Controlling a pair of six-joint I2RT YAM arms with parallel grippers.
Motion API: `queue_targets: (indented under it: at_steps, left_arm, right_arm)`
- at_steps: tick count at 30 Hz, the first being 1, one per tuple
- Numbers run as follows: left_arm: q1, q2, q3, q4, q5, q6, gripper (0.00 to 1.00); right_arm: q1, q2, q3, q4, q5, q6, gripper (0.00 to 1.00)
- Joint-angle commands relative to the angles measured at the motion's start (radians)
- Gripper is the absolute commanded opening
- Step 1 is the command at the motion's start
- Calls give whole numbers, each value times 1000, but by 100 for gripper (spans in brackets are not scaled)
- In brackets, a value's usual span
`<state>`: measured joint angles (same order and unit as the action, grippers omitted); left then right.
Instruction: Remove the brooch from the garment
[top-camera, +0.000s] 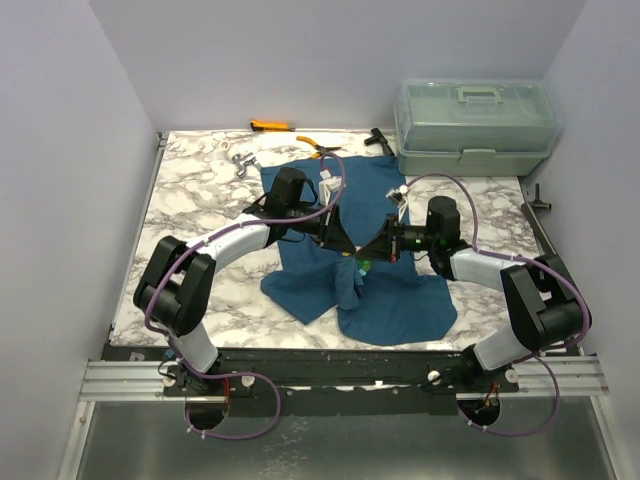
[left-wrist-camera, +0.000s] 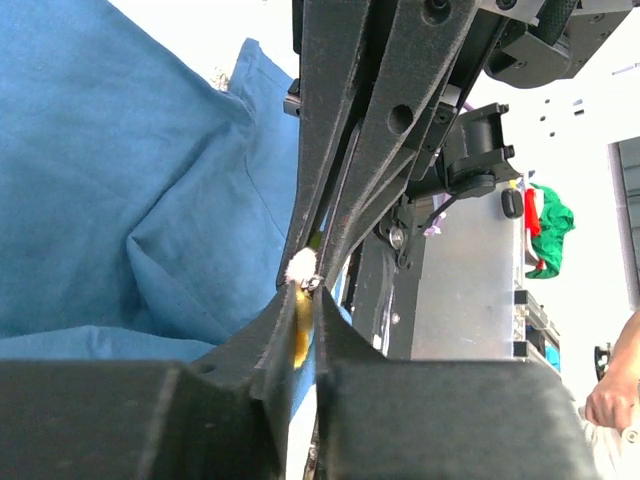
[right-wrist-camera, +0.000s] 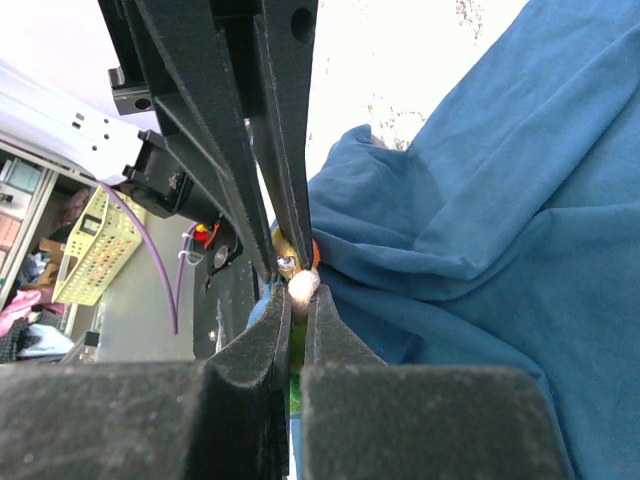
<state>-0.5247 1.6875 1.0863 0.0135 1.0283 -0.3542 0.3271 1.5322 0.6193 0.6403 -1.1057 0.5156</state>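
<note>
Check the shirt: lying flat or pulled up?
Pulled up: the garment peaks where the left gripper and right gripper, both shut, meet at the brooch.

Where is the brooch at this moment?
The brooch is at mid-table in the top view, pinched where the left gripper and right gripper meet, atop a raised fold of the teal T-shirt.

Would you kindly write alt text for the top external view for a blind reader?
Two robot arms meet over a teal T-shirt on a marble table, the left gripper and right gripper tip to tip, pinching the brooch on a raised fold. A clear lidded box sits back right.
</note>
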Motion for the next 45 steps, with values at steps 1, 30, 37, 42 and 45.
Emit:
queue_targets:
  at_steps: [1, 30, 37, 42, 45]
  left_arm:
    - [9, 11, 11, -37, 45, 18, 20]
    - [77, -16, -53, 38, 80, 93, 44]
    - [76, -60, -72, -154, 1, 343, 58]
    - [56, -40, -71, -155, -58, 350, 60]
    - [40, -27, -65, -156, -63, 349, 56]
  right_arm:
    - [-1, -31, -6, 29, 6, -10, 0]
    - [-2, -94, 28, -84, 54, -131, 1]
    - [0, -45, 54, -178, 124, -207, 1]
    - [0, -44, 62, -193, 142, -213, 1]
    - [1, -46, 65, -211, 154, -228, 0]
